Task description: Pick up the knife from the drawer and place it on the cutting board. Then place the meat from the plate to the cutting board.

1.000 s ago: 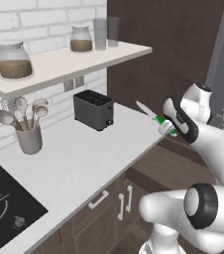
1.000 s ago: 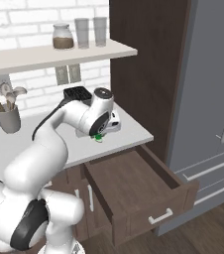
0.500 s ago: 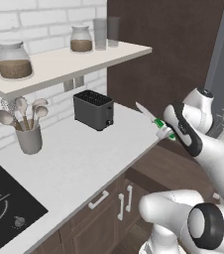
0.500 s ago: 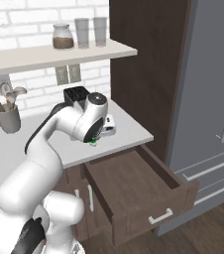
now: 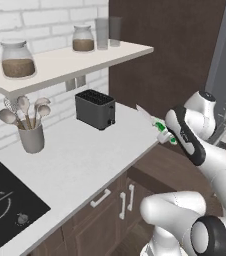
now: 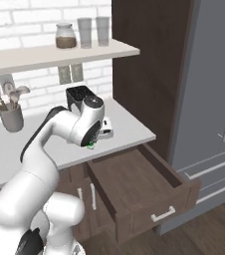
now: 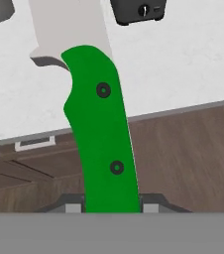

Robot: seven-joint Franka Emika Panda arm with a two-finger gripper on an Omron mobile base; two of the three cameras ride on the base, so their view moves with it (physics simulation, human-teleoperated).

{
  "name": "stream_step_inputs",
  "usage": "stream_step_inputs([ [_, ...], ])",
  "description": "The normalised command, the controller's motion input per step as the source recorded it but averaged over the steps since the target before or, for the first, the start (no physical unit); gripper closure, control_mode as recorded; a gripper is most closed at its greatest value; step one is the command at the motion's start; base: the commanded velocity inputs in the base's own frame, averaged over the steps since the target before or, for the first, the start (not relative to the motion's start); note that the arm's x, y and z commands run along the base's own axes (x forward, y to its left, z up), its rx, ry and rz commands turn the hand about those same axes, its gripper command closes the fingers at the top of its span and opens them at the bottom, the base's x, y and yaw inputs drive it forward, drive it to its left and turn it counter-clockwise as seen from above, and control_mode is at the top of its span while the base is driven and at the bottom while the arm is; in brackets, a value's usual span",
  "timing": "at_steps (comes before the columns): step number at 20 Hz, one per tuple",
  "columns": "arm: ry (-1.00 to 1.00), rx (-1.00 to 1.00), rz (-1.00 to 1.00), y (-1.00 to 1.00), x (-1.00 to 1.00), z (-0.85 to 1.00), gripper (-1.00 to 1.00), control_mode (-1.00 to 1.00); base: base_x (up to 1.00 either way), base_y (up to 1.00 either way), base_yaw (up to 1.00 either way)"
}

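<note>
My gripper [image 7: 111, 203] is shut on the knife [image 7: 101, 144], clamping the base of its bright green handle. The pale blade [image 7: 69, 30] points away over the white counter toward the toaster. In the left base view the knife [image 5: 155, 122] hangs in the air just above the counter's right front corner, with the gripper [image 5: 165, 134] behind it. From the right, the hand [image 6: 92, 142] hovers over the counter edge above the open drawer [image 6: 139, 184], which looks empty. The cutting board, plate and meat are out of view.
A black toaster [image 5: 96, 108] stands at the back of the counter [image 5: 85, 160]. A utensil cup [image 5: 31, 136] sits further left, beside a black cooktop [image 5: 5, 205]. A shelf [image 5: 70, 60] with jars and glasses hangs overhead. A tall dark cabinet and a grey fridge [image 6: 214, 99] stand right.
The hand, still holding the knife, has drifted slightly left and down along the counter's front edge. The drawer has stayed open.
</note>
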Motion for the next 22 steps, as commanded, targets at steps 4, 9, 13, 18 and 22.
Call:
stream_step_inputs([
  [4,0.0,0.0,0.0,0.0,0.0,0.0,1.0,1.0,-0.98,0.21,0.05],
  [9,0.0,0.0,0.0,0.0,0.0,0.0,1.0,1.0,-0.17,0.5,0.35],
  [13,0.0,0.0,0.0,0.0,0.0,0.0,1.0,1.0,-0.15,0.62,0.65],
  [18,0.0,0.0,0.0,0.0,0.0,0.0,1.0,1.0,-0.09,0.62,0.71],
  [22,0.0,0.0,0.0,0.0,0.0,0.0,1.0,1.0,0.0,0.77,0.73],
])
